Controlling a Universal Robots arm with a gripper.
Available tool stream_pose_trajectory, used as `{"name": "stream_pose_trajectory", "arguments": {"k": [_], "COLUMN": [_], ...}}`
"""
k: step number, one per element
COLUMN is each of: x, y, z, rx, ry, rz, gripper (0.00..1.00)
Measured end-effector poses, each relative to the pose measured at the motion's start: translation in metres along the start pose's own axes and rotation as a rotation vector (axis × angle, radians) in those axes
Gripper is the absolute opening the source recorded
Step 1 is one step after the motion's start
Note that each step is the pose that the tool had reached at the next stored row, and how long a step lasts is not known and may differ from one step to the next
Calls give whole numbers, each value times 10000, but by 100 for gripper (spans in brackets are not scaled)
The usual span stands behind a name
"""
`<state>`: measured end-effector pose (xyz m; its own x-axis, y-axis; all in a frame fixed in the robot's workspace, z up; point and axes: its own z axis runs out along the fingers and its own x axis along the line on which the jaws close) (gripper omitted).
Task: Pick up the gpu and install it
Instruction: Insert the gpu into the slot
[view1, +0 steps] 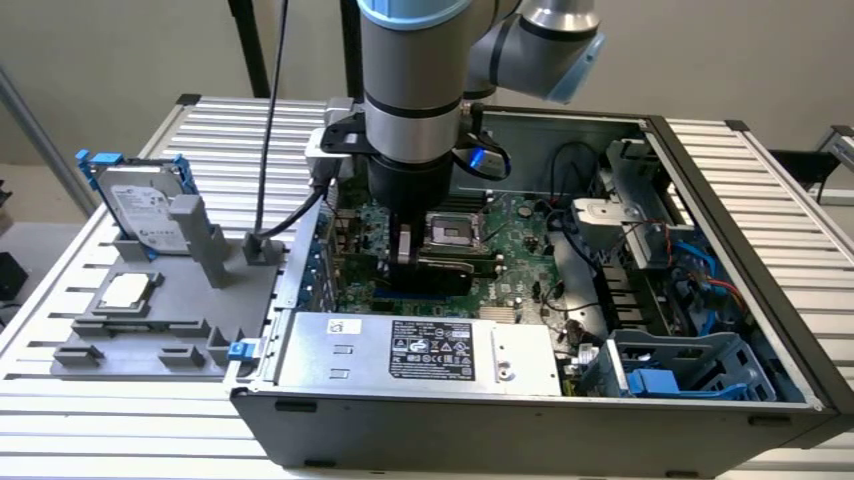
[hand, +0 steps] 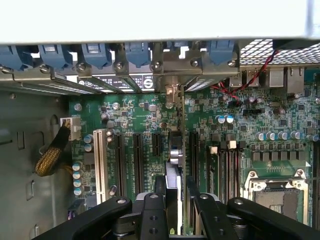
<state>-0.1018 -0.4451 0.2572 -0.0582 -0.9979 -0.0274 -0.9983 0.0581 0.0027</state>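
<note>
The claw is closed on the gpu, holding the thin card on edge between its black fingers, deep inside the open computer case. The pick-up is done; the step in hand looks like the seating of the card into an expansion slot on the motherboard.

In the wrist view the card stands upright, seen edge-on, in line with one of the long black expansion slots near the middle of the motherboard, with its silver end bracket reaching toward the row of rear slot covers with blue latches. Whether the card's lower edge has already entered the slot cannot be told.

As a judgement, the installation calls for the card to stay square to the slot and the bracket to meet the rear opening of the case without catching on the neighbouring covers; a straight, even push would suit a rigid board like this.

The motherboard is green and densely studded with round capacitors. The empty CPU socket with its metal frame lies just beside the arm. The case is grey sheet metal, with the labelled power supply along its near wall. Outside the case, on the ribbed metal worktop, a silver hard drive with blue rails leans in a grey holder, and a small square CPU chip rests flat near it.
</note>
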Motion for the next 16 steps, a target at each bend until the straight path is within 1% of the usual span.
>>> {"name": "stream_pose_trajectory", "arguments": {"k": [8, 16], "x": [-5, 22], "y": [1, -1], "z": [2, 8], "rx": [0, -10], "ry": [-1, -2], "rz": [-10, -10], "gripper": [27, 27]}}
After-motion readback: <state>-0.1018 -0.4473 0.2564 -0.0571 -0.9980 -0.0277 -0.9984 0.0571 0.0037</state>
